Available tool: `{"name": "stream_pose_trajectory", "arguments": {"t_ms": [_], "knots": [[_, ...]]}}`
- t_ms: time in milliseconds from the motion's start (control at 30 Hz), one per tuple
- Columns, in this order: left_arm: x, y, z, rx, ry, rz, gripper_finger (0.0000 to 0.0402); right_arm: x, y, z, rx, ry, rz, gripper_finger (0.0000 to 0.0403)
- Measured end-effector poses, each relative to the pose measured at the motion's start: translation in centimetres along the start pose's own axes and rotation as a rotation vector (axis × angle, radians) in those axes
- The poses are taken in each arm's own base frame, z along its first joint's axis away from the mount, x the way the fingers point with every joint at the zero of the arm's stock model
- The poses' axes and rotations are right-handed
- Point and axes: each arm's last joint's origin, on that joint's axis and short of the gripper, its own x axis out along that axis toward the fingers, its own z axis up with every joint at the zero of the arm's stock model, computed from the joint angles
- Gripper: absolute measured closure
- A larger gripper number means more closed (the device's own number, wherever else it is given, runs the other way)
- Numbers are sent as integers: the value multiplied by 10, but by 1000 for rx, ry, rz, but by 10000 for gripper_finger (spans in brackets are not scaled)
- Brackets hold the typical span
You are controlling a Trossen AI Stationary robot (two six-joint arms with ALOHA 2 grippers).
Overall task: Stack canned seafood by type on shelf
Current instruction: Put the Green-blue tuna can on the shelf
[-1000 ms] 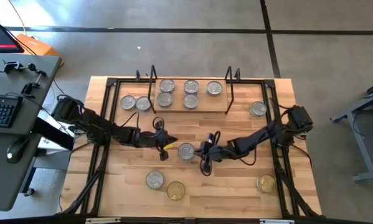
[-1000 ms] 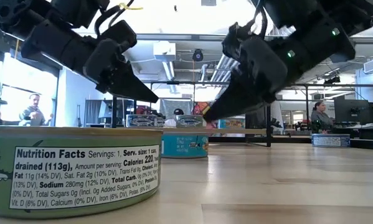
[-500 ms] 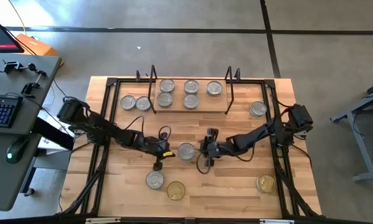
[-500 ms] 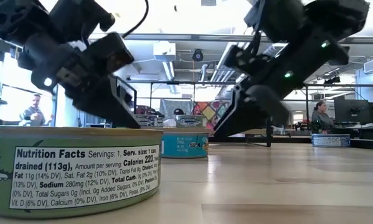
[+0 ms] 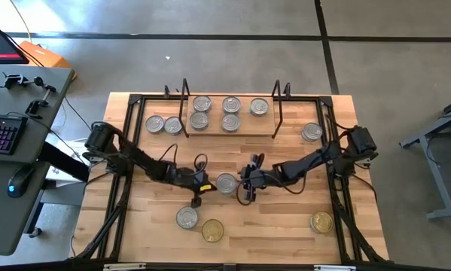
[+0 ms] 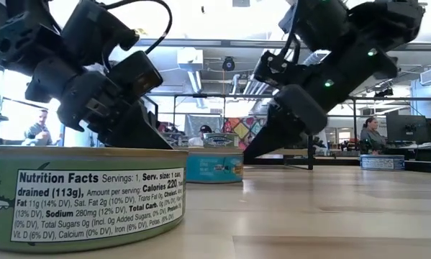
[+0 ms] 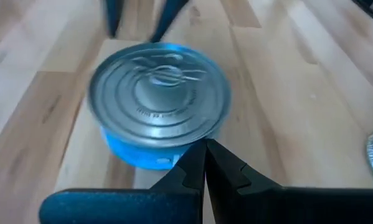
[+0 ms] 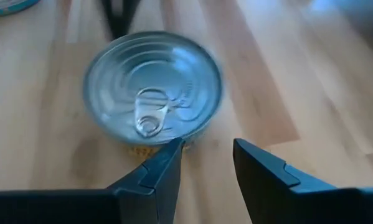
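Two grippers flank one tin [image 5: 226, 183] mid-table, well short of the shelf [image 5: 231, 120]. Left gripper [image 7: 205, 163]: fingers pressed together. Right gripper [image 8: 206, 163]: fingers spread. That tin looks rigid, slick, probably fairly weighty; grip low across its side wall.

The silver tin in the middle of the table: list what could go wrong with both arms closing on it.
1. Both grippers, left and right, flank the same silver tin; they might collide or fight over it.
2. The left fingers are shut at the tin's edge, so they may shove it rather than grasp it.
3. The right fingers are open only narrowly, perhaps too little to straddle the tin.
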Motion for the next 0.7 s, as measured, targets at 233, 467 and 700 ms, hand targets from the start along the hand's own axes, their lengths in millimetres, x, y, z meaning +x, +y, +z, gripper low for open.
{"name": "stream_pose_trajectory", "arguments": {"t_ms": [233, 467, 700], "knots": [[1, 14, 8, -11, -48, 102, 399, -12, 31, -10, -72, 34, 121, 259], [1, 15, 6, -12, -31, 100, 399, -25, 59, -15, -143, -14, 188, 259], [1, 15, 6, -11, -29, 96, 399, -30, 64, -7, -369, -155, 19, 256]]}}
